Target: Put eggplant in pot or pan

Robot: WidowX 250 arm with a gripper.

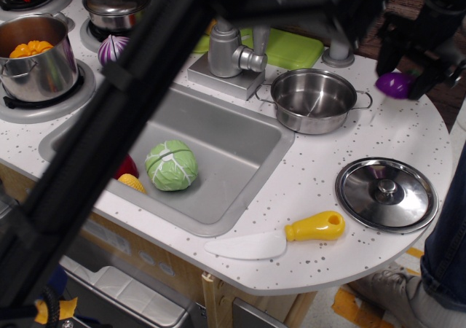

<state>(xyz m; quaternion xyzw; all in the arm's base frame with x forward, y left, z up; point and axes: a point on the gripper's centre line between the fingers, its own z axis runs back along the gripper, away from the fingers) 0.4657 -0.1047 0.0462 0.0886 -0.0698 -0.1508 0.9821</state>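
Eggplant [394,84] sits clamped in the end effector [408,76] above the counter's far edge, right of the pan [314,100].

Your speckled white tabletop [313,178] carries the empty steel pan [313,100] just left of the gripper [419,65], the lid [386,194] nearer you below the gripper, and the yellow-handled knife [277,239] left of it by the front edge.
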